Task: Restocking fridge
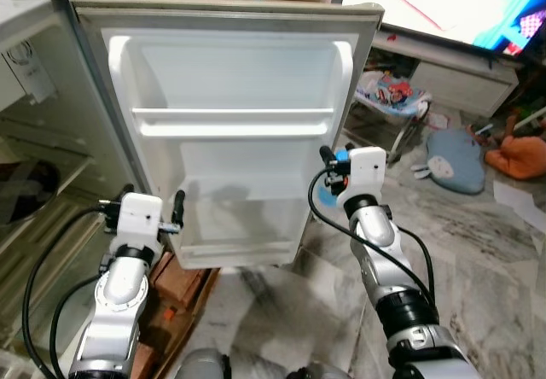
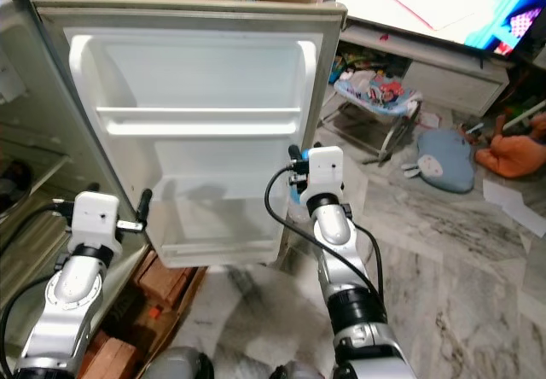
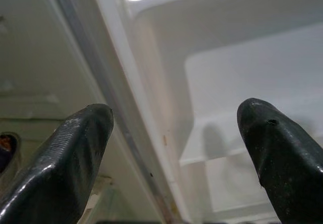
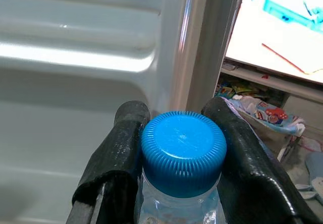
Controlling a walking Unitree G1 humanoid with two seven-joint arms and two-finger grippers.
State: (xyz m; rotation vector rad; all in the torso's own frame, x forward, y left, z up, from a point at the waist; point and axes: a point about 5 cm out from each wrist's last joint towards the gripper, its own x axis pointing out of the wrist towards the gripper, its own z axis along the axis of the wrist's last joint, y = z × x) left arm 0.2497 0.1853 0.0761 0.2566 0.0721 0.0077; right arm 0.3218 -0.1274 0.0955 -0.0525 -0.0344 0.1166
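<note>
So closest to the camera, the right end effector [image 4: 179, 158] is clamped on a water bottle [image 4: 179, 204], one black finger pressed against each side of the neck just under the cap. That bottle is clear plastic with what looks like water inside, and its blue cap [image 4: 183, 153] is round, ribbed all round the edge, with a slightly scuffed flat top. From the head camera you only catch a bit of blue at the bottle [image 1: 327, 193], held upright just beside the outer edge of the open fridge door [image 1: 230, 140], about level with the lower door bin.

Over on the other side, the left end effector [image 3: 176, 133] is spread wide with nothing between its fingers, sitting near the hinge side of the door by the bottom bin [image 1: 239, 234].

Going further back, the door's inner liner is white with a rail shelf [image 1: 235, 121] across the middle. Behind it, on the marble-look floor [image 1: 478, 251], there's a baby bouncer [image 1: 388, 97], a blue cushion [image 1: 455, 161] and an orange soft toy [image 1: 522, 155], and a TV [image 1: 444, 3] is switched on at the back.
</note>
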